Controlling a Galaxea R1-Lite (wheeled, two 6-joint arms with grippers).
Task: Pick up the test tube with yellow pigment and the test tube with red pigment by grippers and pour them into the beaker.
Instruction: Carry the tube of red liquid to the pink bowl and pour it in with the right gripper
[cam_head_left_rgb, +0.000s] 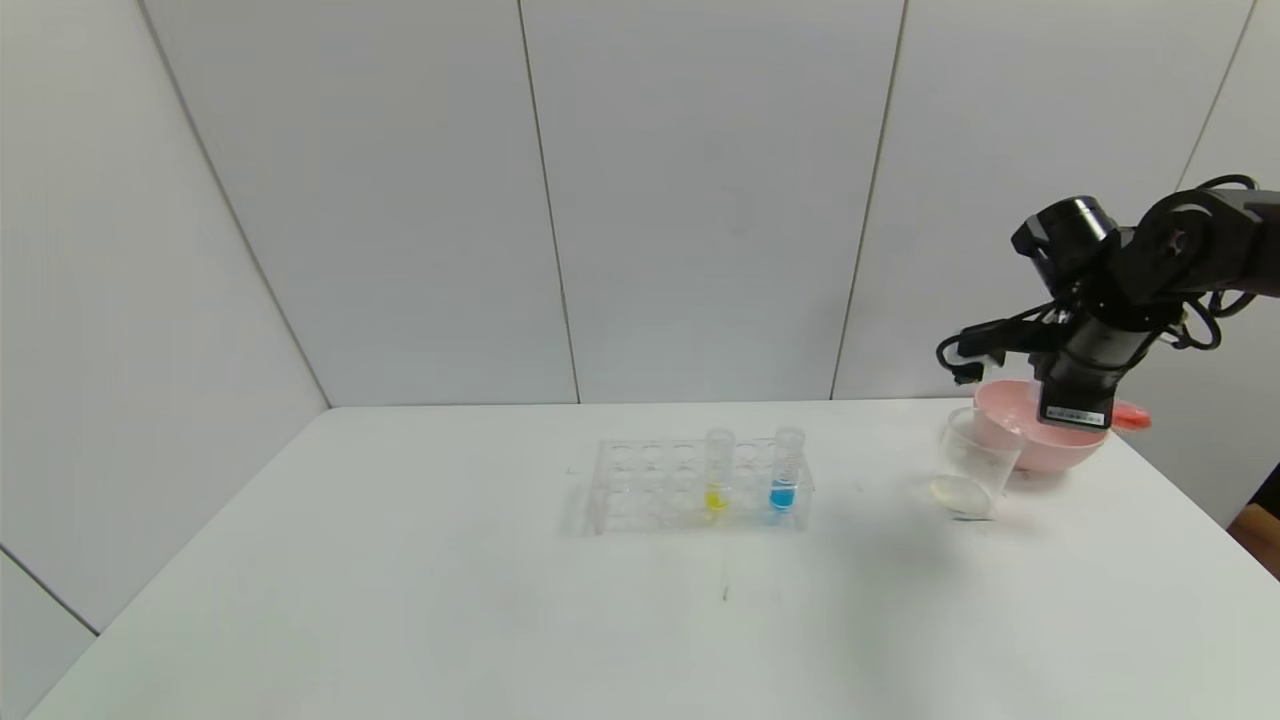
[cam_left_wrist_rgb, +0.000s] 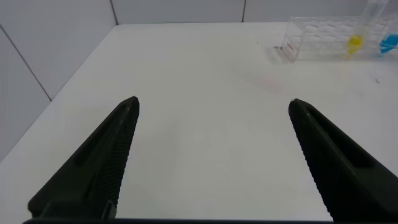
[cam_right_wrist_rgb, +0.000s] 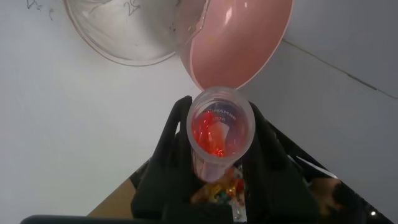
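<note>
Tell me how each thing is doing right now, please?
Red test tube: gripped by the right tool, over the pink bowl, red liquid inside.
Yellow test tube: upright in the rack.
Blue test tube: upright in the rack.
Beaker: on the table beside the pink bowl, only a pale film at its bottom.
Left tool: open, holding nothing, above the table.

Pink bowl (cam_head_left_rgb: 1050, 450) crowds the beaker (cam_head_left_rgb: 975, 465) from behind; its front lies open.
</note>
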